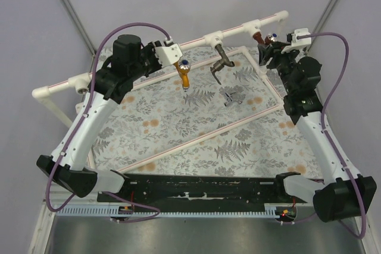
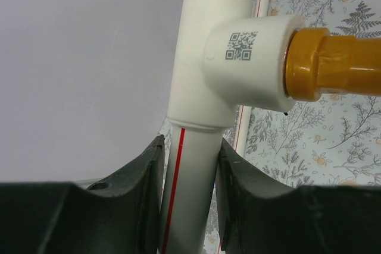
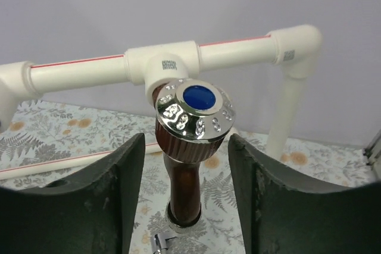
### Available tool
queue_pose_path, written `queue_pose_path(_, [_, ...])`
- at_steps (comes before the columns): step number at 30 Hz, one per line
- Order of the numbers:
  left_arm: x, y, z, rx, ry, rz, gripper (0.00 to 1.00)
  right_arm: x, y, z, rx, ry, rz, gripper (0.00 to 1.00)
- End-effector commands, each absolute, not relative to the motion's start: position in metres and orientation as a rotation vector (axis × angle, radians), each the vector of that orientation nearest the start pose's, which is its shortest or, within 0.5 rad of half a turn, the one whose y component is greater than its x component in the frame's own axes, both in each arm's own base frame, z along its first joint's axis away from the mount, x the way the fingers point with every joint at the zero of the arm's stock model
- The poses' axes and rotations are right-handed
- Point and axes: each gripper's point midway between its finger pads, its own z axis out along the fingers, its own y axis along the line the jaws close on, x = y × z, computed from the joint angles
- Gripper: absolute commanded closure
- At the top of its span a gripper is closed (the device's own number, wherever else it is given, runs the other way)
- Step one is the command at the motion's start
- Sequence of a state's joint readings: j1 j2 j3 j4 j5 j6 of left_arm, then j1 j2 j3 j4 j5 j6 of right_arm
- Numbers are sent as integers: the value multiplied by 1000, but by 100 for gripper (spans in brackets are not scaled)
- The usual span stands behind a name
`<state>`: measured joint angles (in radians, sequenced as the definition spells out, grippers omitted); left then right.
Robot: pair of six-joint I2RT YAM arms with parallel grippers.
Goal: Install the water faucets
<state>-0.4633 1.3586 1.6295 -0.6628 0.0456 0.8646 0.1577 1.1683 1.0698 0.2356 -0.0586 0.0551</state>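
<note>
The left claw (image 2: 190,151) was closed around the top bar of the white pipe frame (image 2: 189,176), one dark finger pressed to each side, just beside a tee fitting (image 2: 238,57). The golden-orange faucet (image 2: 339,69) sat screwed into that tee's side outlet. Farther right along the frame, the dark grey faucet (image 1: 221,60) hung from the middle outlet, and the silver faucet (image 1: 233,98) lay loose on the fern-patterned counter (image 1: 178,126). At the right end, the right claw (image 3: 187,142) stood open, straddling the reddish-brown faucet (image 3: 186,173). A gap showed at its left finger, and its right finger was just beside the chrome, blue-centred cap.
</note>
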Motion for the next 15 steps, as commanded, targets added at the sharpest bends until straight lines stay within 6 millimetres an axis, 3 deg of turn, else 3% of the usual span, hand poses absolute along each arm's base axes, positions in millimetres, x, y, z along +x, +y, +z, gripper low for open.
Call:
queue_pose_path(1, [344,-165,364,1122,1662,44,77,384,65,432,-155,1288,131,31])
queue_pose_path(5, [347,-164,381,1065,1635,50,50,363,61,435,-195,1295,88,20])
queue_pose_path(9, [344,-160,412,957,1577,42,34,337,54,439,-211,1286,53,2])
queue_pose_path(15, [322,-139,470,694,1446,18,18,298,33,446,-185,1251,-47,2])
